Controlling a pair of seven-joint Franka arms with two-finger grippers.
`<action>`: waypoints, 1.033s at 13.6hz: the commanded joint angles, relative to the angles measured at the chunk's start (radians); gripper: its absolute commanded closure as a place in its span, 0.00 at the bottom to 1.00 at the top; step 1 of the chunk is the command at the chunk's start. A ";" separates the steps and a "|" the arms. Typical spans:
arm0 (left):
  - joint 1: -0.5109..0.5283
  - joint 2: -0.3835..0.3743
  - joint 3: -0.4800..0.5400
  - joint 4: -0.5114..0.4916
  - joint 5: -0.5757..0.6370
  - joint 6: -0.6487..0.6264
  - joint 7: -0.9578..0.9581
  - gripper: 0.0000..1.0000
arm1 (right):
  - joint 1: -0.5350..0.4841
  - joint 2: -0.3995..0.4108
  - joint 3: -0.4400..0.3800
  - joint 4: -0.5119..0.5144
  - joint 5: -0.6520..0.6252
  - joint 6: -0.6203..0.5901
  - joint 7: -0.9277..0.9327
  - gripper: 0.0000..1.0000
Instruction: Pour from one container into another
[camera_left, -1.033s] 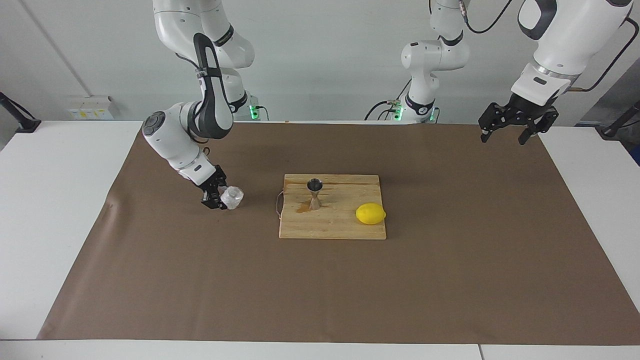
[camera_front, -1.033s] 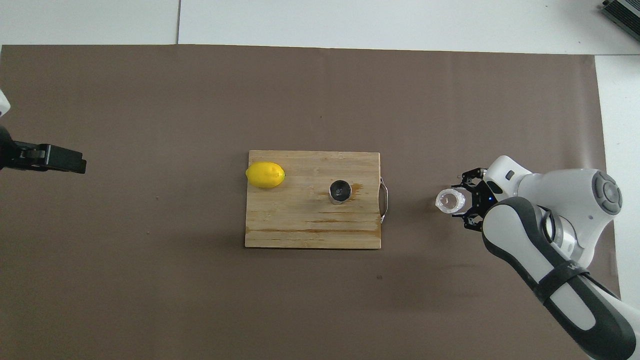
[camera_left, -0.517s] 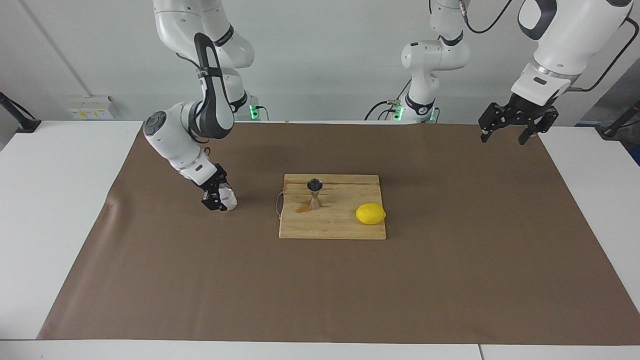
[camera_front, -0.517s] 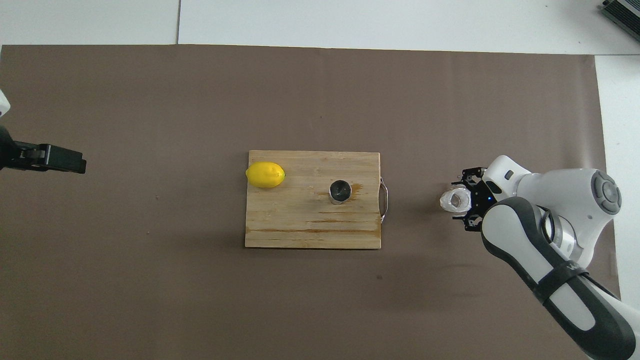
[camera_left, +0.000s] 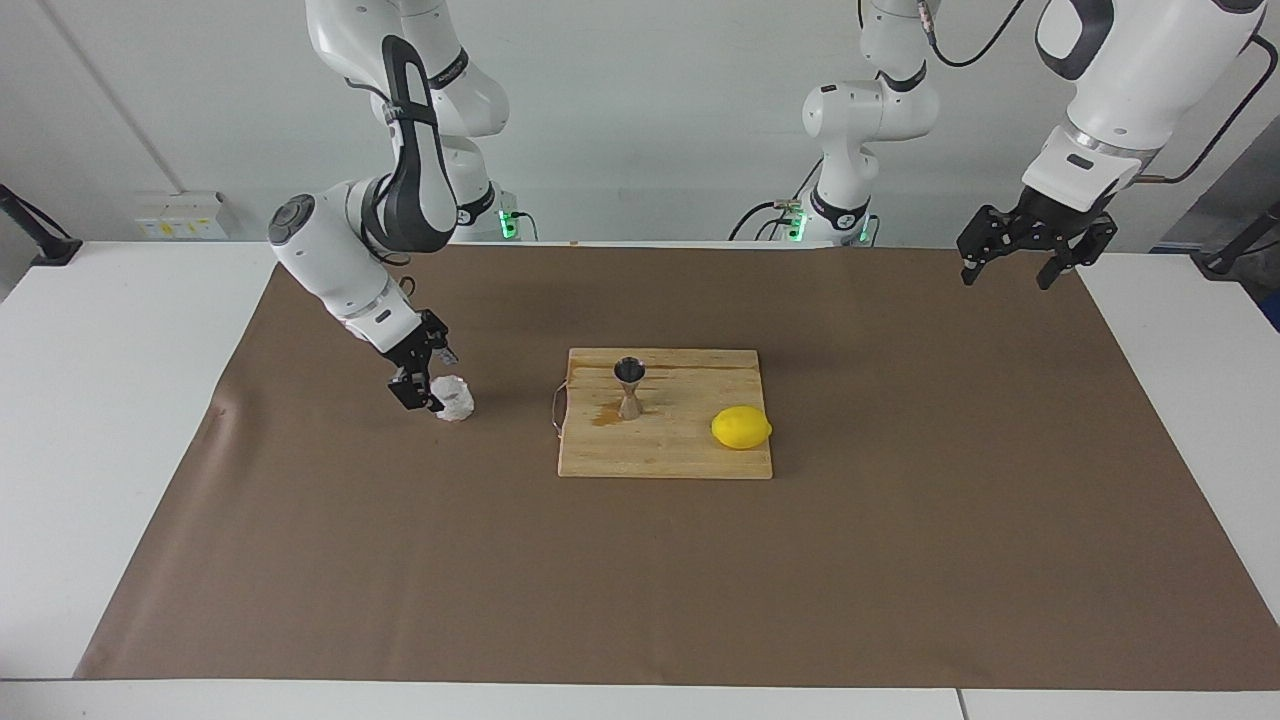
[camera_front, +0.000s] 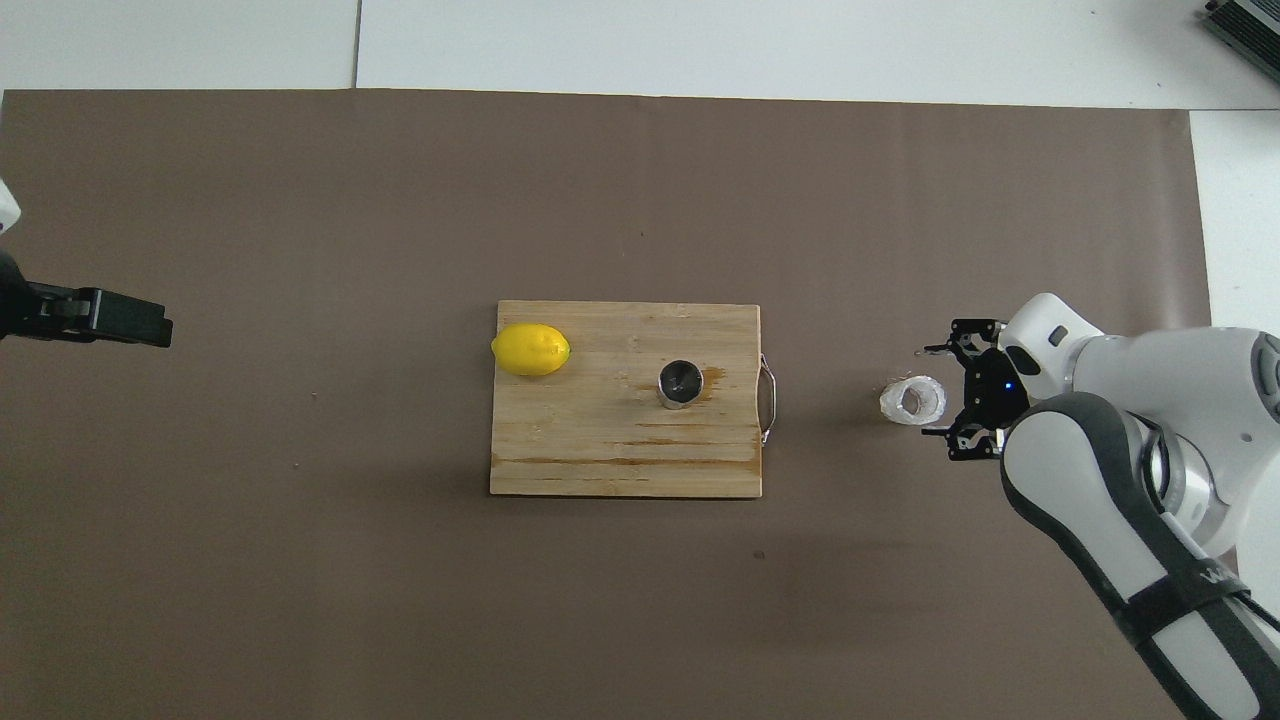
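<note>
The little glass cup (camera_left: 455, 398) (camera_front: 912, 400) has a bumpy, frosty white wall. It stands upright on the brown paper (camera_left: 660, 580) (camera_front: 400, 200). From above you can look into its round mouth. It is off the wooden board (camera_left: 665, 450) (camera_front: 600, 460), toward the right arm's end of the table, past the board's metal handle (camera_left: 556, 407) (camera_front: 767, 398).

The shiny steel jigger (camera_left: 629, 386) (camera_front: 680, 384) stands upright on the wooden board. It is on the part of the board closer to the handle. There is a small wet brown stain (camera_left: 606, 416) on the wood right by its foot.

A yellow lemon (camera_left: 741, 428) (camera_front: 530, 350) also lies on the board. It is at the board's end toward the left arm, well apart from the jigger.

The right claw (camera_left: 420, 375) (camera_front: 960, 390) is just beside the cup, on the side away from the board. Its two fingers are spread wide apart. It holds nothing. The cup stands free of it, very near one fingertip.

The left claw (camera_left: 1010, 268) (camera_front: 120, 320) waits up in the air, over the brown paper's edge at the left arm's end of the table, well apart from the board. Its fingers are open too, and it holds nothing.
</note>
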 joint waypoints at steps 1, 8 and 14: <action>0.004 -0.017 0.002 -0.014 -0.006 0.001 0.005 0.00 | -0.012 -0.070 0.003 0.022 -0.093 -0.072 0.146 0.00; 0.004 -0.017 0.002 -0.014 -0.006 0.001 0.005 0.00 | 0.005 -0.089 0.019 0.229 -0.427 -0.268 0.825 0.00; 0.004 -0.017 0.002 -0.014 -0.006 0.003 0.005 0.00 | 0.041 -0.077 0.020 0.367 -0.440 -0.379 1.489 0.00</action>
